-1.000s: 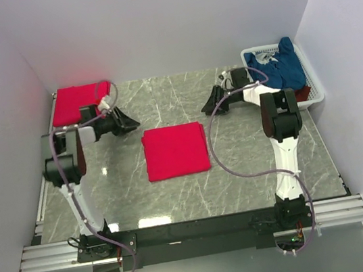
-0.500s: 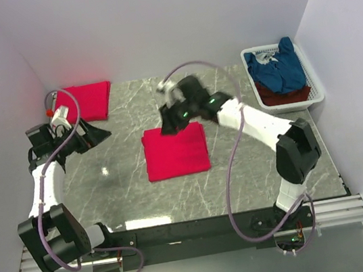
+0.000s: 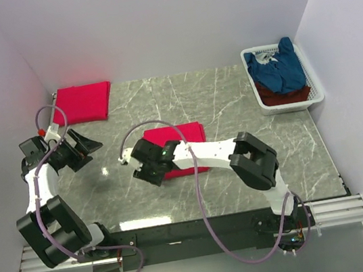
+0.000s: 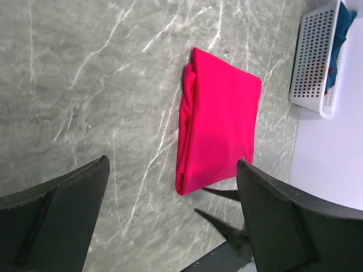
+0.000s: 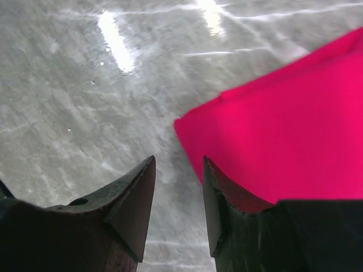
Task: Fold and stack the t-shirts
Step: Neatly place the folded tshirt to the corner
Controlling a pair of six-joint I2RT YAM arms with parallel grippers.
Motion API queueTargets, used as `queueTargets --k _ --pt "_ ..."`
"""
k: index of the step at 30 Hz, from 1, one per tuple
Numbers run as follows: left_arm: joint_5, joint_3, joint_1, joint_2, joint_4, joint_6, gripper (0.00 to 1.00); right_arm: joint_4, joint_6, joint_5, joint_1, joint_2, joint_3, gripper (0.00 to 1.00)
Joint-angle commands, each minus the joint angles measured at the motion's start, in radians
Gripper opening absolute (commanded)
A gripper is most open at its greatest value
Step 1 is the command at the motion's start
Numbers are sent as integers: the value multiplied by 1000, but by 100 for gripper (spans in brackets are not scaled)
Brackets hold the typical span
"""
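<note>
One folded bright red t-shirt (image 3: pixel 183 134) lies mid-table; my right arm reaches across it. My right gripper (image 3: pixel 139 173) is low at its near-left corner, open part-way, only table between the jaws. In the right wrist view the right gripper (image 5: pixel 178 160) has the red t-shirt (image 5: pixel 283 130) just past its right finger. My left gripper (image 3: pixel 87 152) hovers left of the shirt, wide open and empty. In the left wrist view the left gripper (image 4: pixel 173 164) faces the red t-shirt (image 4: pixel 218 124). A second folded red t-shirt (image 3: pixel 83 103) lies at the back left.
A white basket (image 3: pixel 315 85) at the back right holds a navy blue t-shirt (image 3: pixel 280 70) on a darker red one (image 3: pixel 278 96). The white basket (image 4: pixel 312 62) also shows in the left wrist view. White walls close in the left, back and right sides.
My right arm swung from the centre shirt's back-right corner across to its near-left corner. My left arm drew back from the centre shirt's back-left corner toward the left side, and its gripper opened wide.
</note>
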Motion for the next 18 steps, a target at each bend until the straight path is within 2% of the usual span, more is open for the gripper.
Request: queueTargets --k 1,11,14,17,18 --pt "-21 13 8 6 15 -45 99 14 -25 64 13 16 64 46" --pt "-76 -68 7 -41 111 -114 99 36 -42 64 27 110 79 44" --pt "-103 -67 8 -34 101 -106 99 37 -45 44 24 124 70 36" --pt "-84 -94 8 -23 131 -127 100 39 -49 33 26 113 61 16" --pt "-71 -106 5 -18 172 -138 99 38 -53 29 24 99 62 3"
